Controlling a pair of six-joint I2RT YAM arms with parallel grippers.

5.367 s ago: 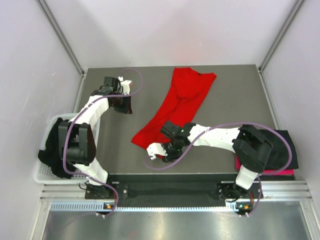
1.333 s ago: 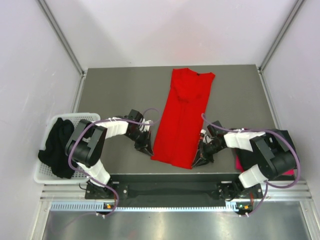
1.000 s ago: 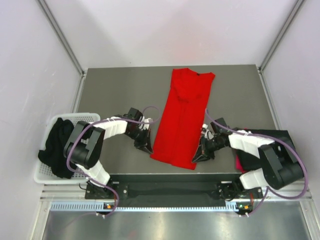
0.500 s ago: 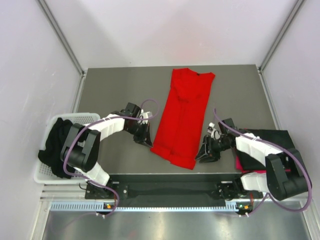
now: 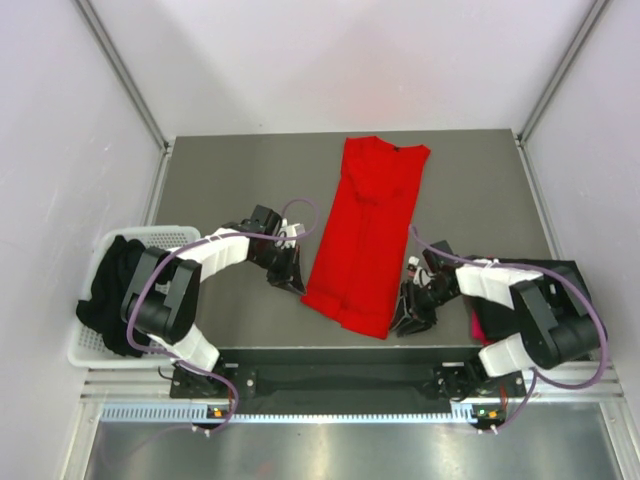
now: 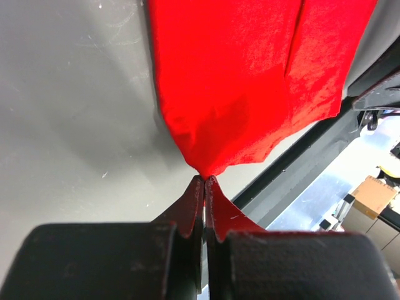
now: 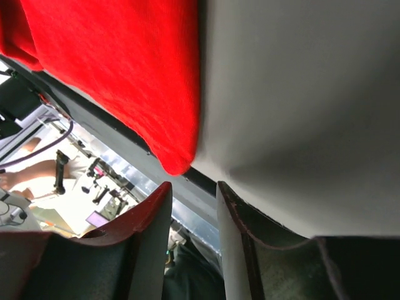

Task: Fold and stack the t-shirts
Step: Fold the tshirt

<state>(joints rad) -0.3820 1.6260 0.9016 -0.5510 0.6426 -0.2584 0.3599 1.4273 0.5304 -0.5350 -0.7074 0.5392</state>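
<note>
The bright red t-shirt (image 5: 365, 235) lies as a long narrow strip on the grey table, collar end far and hem near. My left gripper (image 5: 297, 284) is at the hem's left corner. In the left wrist view its jaws (image 6: 204, 179) are shut on the tip of that red t-shirt (image 6: 250, 75). My right gripper (image 5: 406, 318) sits by the hem's right corner. In the right wrist view it is open (image 7: 192, 185), and the red corner (image 7: 175, 164) lies just ahead of the fingertips, outside the gap.
A white mesh basket (image 5: 88, 352) holding black shirts (image 5: 115, 290) stands off the table's left side. A black shirt (image 5: 568, 282) over a pinkish-red one (image 5: 478, 328) lies at the right, partly under the right arm. The table's front edge (image 5: 330, 350) runs just below both grippers.
My right gripper has closed a little and come to the hem's right corner, moving a little to the right. The left gripper has come down and shut on its corner.
</note>
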